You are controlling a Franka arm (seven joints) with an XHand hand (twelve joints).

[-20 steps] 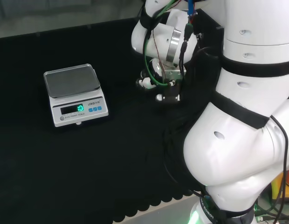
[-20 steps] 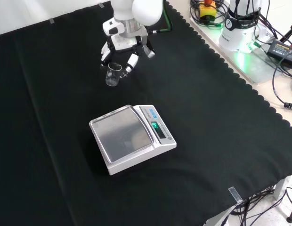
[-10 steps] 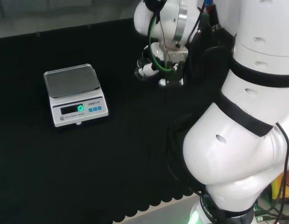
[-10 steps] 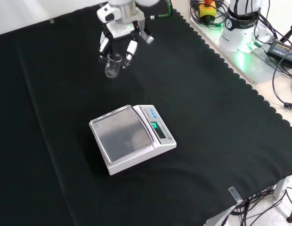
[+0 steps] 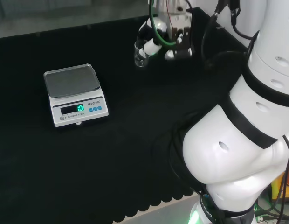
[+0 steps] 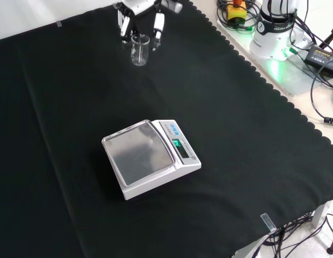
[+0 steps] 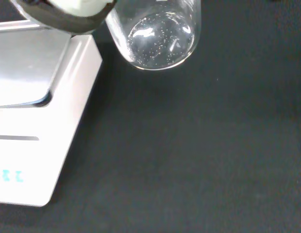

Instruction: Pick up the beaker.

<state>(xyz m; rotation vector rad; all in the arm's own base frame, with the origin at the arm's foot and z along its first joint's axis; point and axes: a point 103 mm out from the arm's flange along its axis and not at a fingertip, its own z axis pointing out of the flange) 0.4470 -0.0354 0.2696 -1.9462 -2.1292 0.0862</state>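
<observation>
Hand [image 6: 138, 12] sits at the top edge of the front view, fingers [image 6: 157, 24] curled down around the upper part of the beaker [image 6: 139, 50], one on each side of the rim. In the head view the hand [image 5: 168, 32] is at upper centre, with the beaker [image 5: 141, 53] hanging off its left side.

Beaker position: upright, clear glass, in the upper left-centre of the front view. It looks to be off the cloth; the wrist view shows its round base [image 7: 158, 41] seen from above, with dark cloth beyond it and nothing touching underneath. Judgement: the grasp is made and the lift is under way or done. What is left, if anything, is only to carry it clear and hold it steady.

Contents: beaker appears empty. Fine specks or droplets show on the inside of the base in the wrist view, but no standing liquid that I can make out.

Scale [image 6: 149, 157] stands mid-frame in the front view, at the left in the head view, well apart from the beaker. Its steel pan [image 6: 137, 151] is bare, display lit.

Black cloth of the bench [image 6: 252, 134] runs open to the right of the scale in the front view.
</observation>
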